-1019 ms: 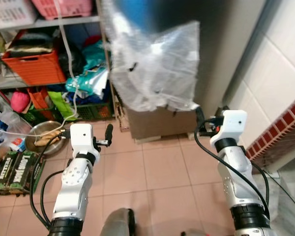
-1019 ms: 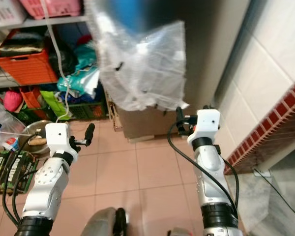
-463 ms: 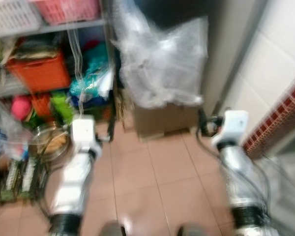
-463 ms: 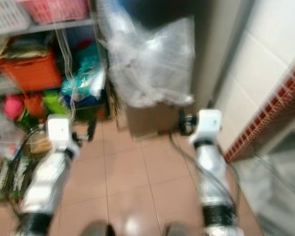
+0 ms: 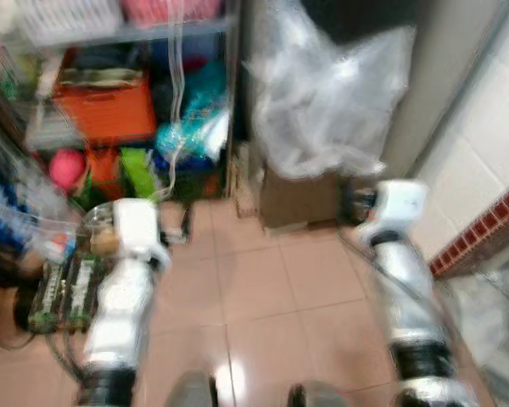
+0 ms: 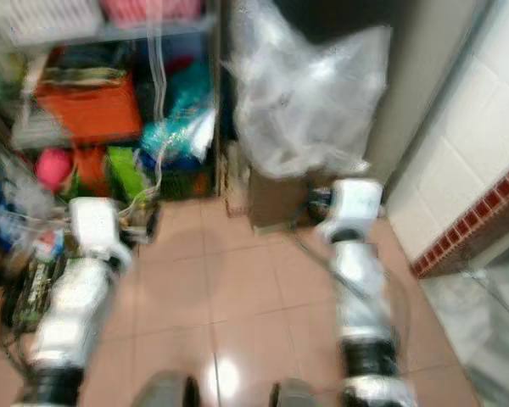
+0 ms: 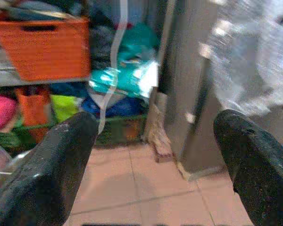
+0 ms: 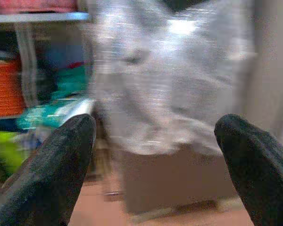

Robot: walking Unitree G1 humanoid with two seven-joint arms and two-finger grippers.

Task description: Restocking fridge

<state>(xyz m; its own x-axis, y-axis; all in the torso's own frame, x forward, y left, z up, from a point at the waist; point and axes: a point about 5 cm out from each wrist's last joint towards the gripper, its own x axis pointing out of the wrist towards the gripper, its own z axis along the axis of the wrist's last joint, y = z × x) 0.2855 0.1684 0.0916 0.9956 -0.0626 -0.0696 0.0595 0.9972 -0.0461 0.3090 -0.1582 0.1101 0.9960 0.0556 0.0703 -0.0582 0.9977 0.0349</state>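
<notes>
Both tools (image 7: 151,155) (image 8: 155,160) spread, empty, plastic bag (image 5: 327,102) on box (image 5: 299,199) ahead, cluttered shelves (image 5: 110,110) left

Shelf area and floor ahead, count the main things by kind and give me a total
Orange crate: 1
Clear plastic wrap bundle: 1
Cardboard box under the bundle: 1
Metal bowl on the floor: 1
Grippers, left and right, fingers apart: 2
Total: 6
</notes>
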